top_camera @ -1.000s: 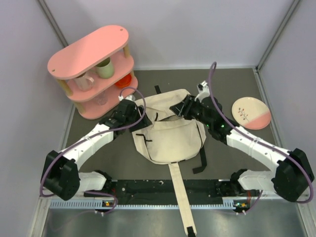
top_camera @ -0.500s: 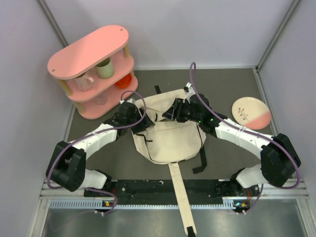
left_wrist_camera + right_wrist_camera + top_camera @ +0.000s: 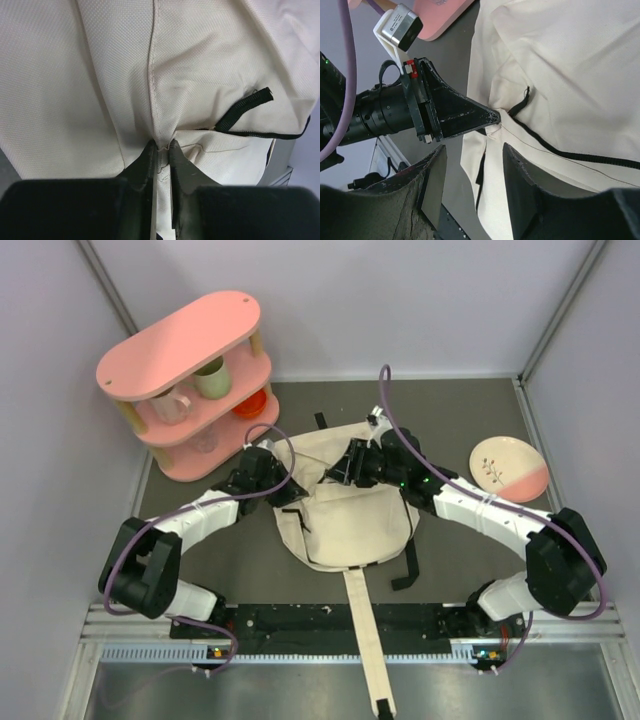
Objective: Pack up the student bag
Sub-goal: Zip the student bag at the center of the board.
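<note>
The student bag (image 3: 350, 525), a cream canvas backpack with black trim, lies flat in the middle of the table. My left gripper (image 3: 292, 496) is left of the bag's middle, shut on a pinched fold of its cloth (image 3: 160, 146). A black zipper pull (image 3: 247, 106) lies just beyond the pinch. Over the bag's upper part, my right gripper (image 3: 336, 472) is open, its fingers (image 3: 520, 165) spread above the cloth. The right wrist view shows the left gripper (image 3: 465, 116) pinching the bag's seam.
A pink two-tier shelf (image 3: 190, 380) holding cups stands at the back left. At the right lies a pink and white plate (image 3: 508, 468). The bag's long cream strap (image 3: 368, 650) trails over the near table edge, and a black strap (image 3: 408, 565) lies at its right.
My left gripper has shut on the bag's cloth left of its middle. The right arm has moved left over the bag's top, its fingers still spread.
</note>
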Robot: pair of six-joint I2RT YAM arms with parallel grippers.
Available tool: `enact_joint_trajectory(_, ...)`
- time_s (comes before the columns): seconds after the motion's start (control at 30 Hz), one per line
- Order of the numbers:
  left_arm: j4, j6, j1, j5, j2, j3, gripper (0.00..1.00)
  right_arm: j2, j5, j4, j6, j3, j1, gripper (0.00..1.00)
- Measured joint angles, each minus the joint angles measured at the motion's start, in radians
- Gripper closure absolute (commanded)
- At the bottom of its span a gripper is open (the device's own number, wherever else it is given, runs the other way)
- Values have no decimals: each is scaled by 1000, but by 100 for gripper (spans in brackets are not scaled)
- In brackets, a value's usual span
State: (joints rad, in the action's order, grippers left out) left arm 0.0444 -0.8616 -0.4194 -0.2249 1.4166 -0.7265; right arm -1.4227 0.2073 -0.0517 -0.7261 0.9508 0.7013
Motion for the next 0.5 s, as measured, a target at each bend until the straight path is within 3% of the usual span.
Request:
enact_joint_trajectory(0.03,-7,0,0,-4,0,0,100,-1,2,0,0,0,1,52)
enact_joint_trajectory(0.5,-32,24,1,-34,-48,11,100,-65,37,48,27,48,6,52)
